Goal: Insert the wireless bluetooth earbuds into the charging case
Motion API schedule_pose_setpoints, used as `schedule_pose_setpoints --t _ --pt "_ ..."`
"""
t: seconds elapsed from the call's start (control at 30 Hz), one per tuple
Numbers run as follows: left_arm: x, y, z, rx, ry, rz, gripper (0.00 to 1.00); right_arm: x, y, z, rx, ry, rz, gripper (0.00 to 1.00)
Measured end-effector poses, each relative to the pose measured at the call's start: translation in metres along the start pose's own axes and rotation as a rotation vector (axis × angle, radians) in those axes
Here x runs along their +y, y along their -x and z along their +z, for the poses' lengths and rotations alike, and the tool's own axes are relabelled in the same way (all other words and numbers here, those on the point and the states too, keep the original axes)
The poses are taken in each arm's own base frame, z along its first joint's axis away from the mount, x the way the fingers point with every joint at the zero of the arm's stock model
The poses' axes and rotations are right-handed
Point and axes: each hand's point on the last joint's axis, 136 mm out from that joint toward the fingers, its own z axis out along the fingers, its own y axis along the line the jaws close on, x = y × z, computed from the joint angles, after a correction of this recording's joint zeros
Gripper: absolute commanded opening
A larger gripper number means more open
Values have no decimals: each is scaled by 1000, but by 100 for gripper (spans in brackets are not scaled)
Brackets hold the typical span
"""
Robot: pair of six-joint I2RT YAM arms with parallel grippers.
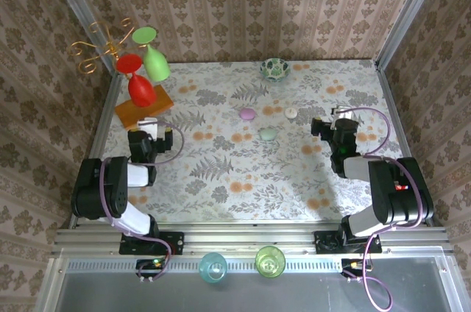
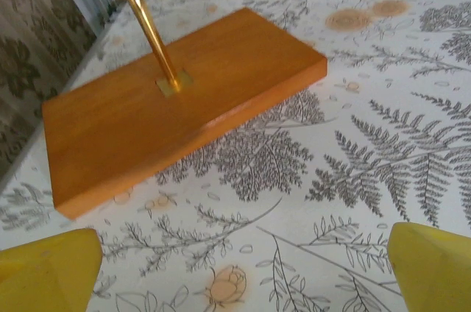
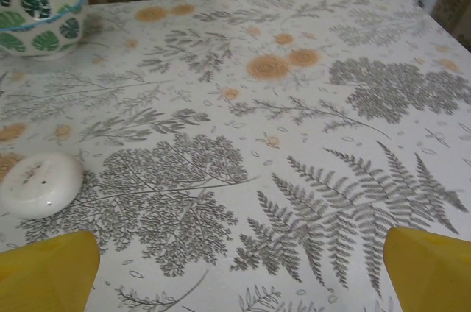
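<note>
The fern-printed table carries a round ceramic bowl with green leaves. On the near side of this bowl lie 3 glossy pebble-shaped plastic cases: the lilac case slightly left, the white case slightly right, and the pale green case nearest to the arms. An orange rectangular wooden board lies far left of the bowl.

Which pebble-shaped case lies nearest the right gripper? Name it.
The white case, just left of the right gripper; the lilac case and pale green case lie farther away to its left.
</note>
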Motion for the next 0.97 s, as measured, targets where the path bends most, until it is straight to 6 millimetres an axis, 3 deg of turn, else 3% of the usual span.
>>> schedule_pose_setpoints --t 0.17,0.3,0.97 --pt "-6 9 4 -15 -40 -9 100 7 -14 0 23 46 -9 100" --pt "-6 16 6 -32 -45 -15 100 9 -10 -1 4 60 -6 100" --pt "-9 16 6 -30 -54 -13 100 10 -7 -1 -9 64 -4 100"
